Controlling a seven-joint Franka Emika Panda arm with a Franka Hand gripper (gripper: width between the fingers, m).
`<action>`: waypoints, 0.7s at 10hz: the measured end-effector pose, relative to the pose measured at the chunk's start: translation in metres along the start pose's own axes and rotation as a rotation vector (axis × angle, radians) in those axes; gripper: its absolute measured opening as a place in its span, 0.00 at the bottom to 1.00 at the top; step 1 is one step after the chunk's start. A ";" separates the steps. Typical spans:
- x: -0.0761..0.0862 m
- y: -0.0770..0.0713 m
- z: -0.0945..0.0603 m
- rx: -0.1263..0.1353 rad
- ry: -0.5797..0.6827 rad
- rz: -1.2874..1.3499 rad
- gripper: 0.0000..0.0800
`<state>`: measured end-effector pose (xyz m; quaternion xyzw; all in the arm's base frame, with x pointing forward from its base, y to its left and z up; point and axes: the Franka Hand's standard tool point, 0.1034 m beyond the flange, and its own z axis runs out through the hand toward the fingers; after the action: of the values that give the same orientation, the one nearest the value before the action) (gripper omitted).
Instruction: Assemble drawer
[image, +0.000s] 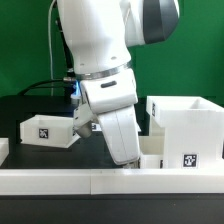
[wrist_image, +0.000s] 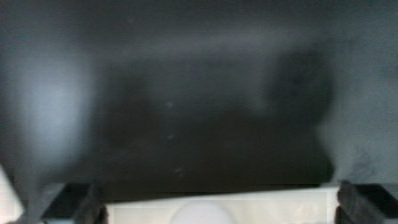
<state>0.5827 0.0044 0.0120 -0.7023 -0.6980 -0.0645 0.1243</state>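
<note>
The exterior view shows the tall white drawer shell (image: 186, 130) at the right, with a square tag low on its front. One small open-topped tray (image: 46, 130) with a tag lies at the left. A second small white piece (image: 150, 153), probably the other tray, sits between the arm and the shell. My gripper (image: 133, 160) hangs low beside that piece, and the hand hides its fingers. In the wrist view the gripper (wrist_image: 222, 205) has its fingers (wrist_image: 75, 200) wide apart. A white piece (wrist_image: 214, 212) with a rounded bump fills the gap between them.
The long low white rail (image: 110, 182) runs along the front, right below the gripper. The table (wrist_image: 196, 90) is black. A green wall stands behind, and a cable trails at the back left.
</note>
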 end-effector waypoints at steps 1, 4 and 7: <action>0.003 -0.002 0.005 -0.006 -0.001 -0.003 0.81; 0.023 0.000 0.005 0.002 0.008 0.026 0.81; 0.030 0.005 -0.002 -0.009 -0.009 0.055 0.81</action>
<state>0.5880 0.0330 0.0214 -0.7219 -0.6788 -0.0609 0.1196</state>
